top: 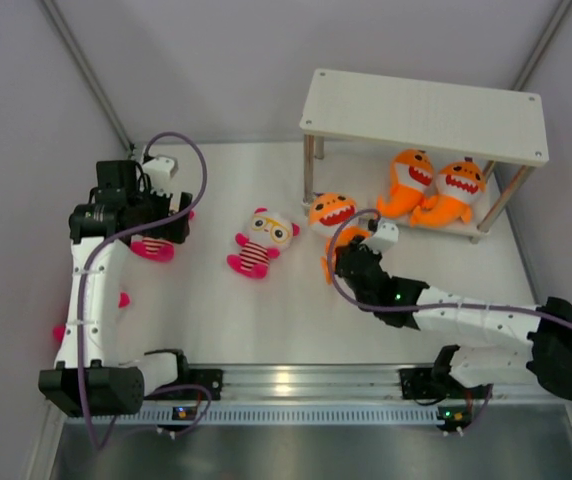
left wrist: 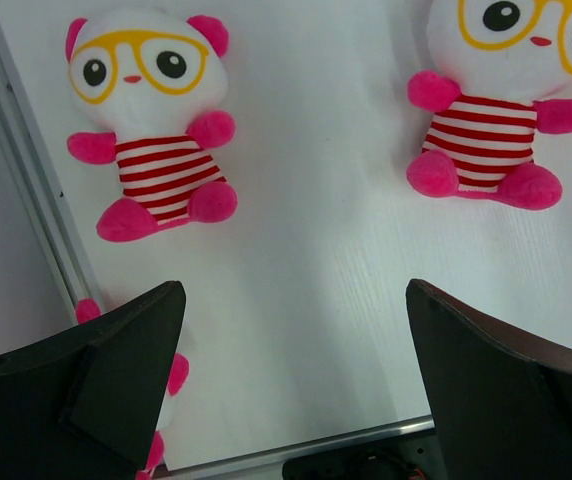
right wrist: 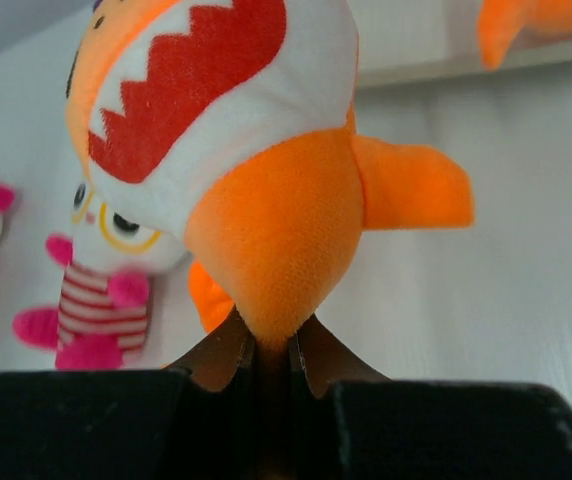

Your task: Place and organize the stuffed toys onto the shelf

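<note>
The shelf [top: 426,115] stands at the back right, with two orange sharks [top: 409,180] [top: 456,190] on its lower board. Just in front of the shelf's front left leg is a third shark [top: 332,213] [right wrist: 256,170]; my right gripper [top: 351,255] [right wrist: 274,345] is shut on its lower end. A white doll [top: 263,240] [right wrist: 106,270] lies in the middle of the table. At the far left my left gripper [top: 171,228] [left wrist: 296,340] hangs open and holds nothing. Two dolls [left wrist: 146,130] [left wrist: 496,100] lie beyond it. Another doll [left wrist: 171,375] shows partly behind its left finger.
Pink parts of a doll [top: 153,248] stick out below the left gripper, and more pink bits [top: 123,298] show beside the left arm. A metal rail [left wrist: 26,180] borders the table's left side. The shelf's top board is bare.
</note>
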Controlling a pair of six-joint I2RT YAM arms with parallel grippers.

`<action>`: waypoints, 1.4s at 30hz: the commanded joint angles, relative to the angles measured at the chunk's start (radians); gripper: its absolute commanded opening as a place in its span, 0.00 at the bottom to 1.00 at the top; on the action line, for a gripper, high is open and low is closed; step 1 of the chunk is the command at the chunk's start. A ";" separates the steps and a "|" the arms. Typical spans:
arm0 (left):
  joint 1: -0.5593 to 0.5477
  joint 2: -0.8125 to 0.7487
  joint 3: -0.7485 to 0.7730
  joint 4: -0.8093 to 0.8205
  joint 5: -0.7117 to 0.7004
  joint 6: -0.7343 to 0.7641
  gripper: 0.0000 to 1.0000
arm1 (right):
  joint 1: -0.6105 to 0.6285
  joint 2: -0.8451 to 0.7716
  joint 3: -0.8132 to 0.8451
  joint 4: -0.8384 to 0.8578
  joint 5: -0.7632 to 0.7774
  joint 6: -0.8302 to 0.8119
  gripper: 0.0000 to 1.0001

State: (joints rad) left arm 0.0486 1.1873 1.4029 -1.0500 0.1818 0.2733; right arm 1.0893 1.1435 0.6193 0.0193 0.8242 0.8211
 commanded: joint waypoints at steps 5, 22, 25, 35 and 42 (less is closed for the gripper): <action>-0.001 -0.040 -0.015 0.025 -0.045 -0.005 0.98 | -0.258 0.272 0.334 0.067 0.079 0.061 0.00; -0.003 -0.041 -0.045 0.025 -0.050 0.007 0.98 | -0.445 0.708 0.660 0.025 0.096 0.029 0.00; -0.003 -0.048 -0.048 0.025 -0.050 0.010 0.98 | -0.457 0.726 0.662 0.028 0.102 0.021 0.00; -0.003 -0.052 -0.061 0.024 -0.045 0.026 0.98 | -0.471 0.723 0.626 0.057 0.058 0.009 0.44; -0.003 -0.054 -0.090 0.024 -0.036 0.040 0.98 | -0.454 0.633 0.559 0.119 0.056 -0.049 0.70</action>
State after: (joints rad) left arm 0.0486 1.1534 1.3262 -1.0477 0.1375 0.2947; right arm 0.6323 1.8534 1.1885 0.0540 0.8707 0.8146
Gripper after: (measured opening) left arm 0.982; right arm 0.688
